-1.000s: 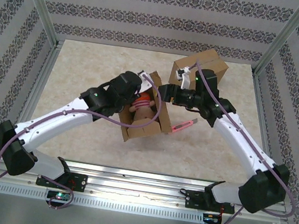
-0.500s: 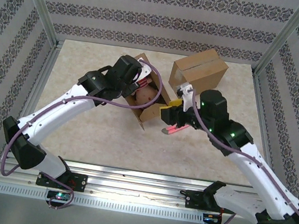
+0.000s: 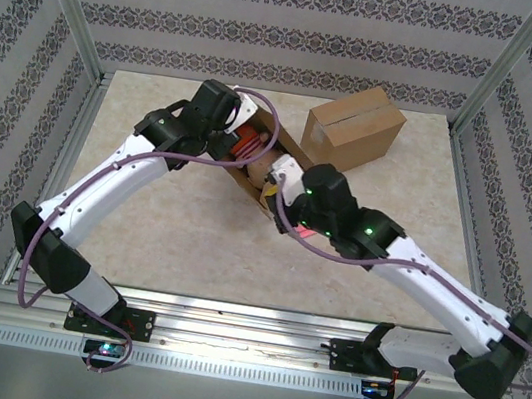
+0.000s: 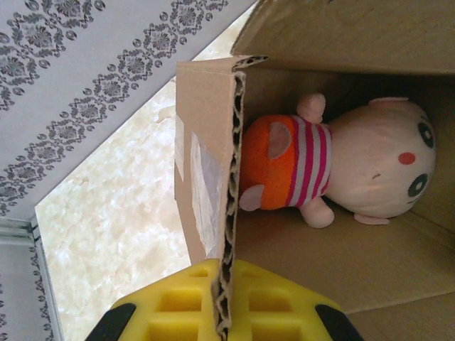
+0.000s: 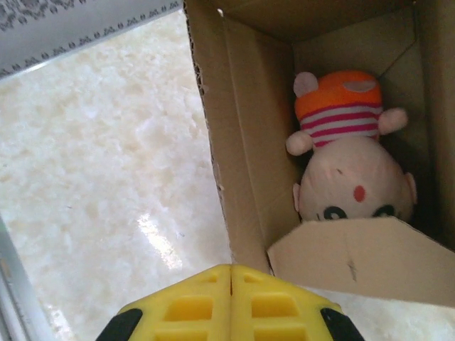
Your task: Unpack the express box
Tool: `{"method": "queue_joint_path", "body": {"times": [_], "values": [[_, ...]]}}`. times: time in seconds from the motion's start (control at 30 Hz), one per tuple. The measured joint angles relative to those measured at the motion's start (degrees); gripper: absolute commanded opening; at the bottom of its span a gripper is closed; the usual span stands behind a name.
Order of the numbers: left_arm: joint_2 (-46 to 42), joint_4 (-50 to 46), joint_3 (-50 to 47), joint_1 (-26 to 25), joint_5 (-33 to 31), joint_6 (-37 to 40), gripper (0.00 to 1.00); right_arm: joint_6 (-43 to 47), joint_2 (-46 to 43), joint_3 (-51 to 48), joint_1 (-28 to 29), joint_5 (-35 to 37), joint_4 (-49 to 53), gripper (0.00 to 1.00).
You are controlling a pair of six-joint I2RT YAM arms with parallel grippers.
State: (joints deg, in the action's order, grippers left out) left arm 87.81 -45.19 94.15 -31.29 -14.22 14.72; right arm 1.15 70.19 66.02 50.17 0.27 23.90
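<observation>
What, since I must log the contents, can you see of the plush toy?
The plush toy is a soft doll: pale pink head, dark eyes, red nose dot, pink-and-white striped shirt, orange bottoms, small pink limbs. It lies inside the open cardboard box, resting against its inner walls; nothing else touches it.

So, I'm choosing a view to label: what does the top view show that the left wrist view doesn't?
Top: the closed box behind. Left wrist: the face of the doll, and a flap pinched in the left gripper. Both: the open box with the doll inside.
</observation>
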Motion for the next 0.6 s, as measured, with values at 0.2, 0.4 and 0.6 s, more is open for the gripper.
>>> {"method": "queue_joint_path", "body": {"times": [0.2, 0.4, 0.6], "values": [[0.81, 0.02, 0.0, 0.79, 2.19, -0.31, 0.0, 5.4, 9.9, 6.49, 0.22, 2.67, -1.53, 0.0], [0.83, 0.02, -0.2, 1.03, 3.06, -0.63, 0.0, 9.46, 19.04, 12.72, -2.54, 2.43, -2.95, 0.0], [1.03, -0.33, -1.03, 2.54, 1.97, -0.72, 0.0, 11.37, 22.08, 13.6, -3.82, 1.57, -5.77, 0.0]]}}
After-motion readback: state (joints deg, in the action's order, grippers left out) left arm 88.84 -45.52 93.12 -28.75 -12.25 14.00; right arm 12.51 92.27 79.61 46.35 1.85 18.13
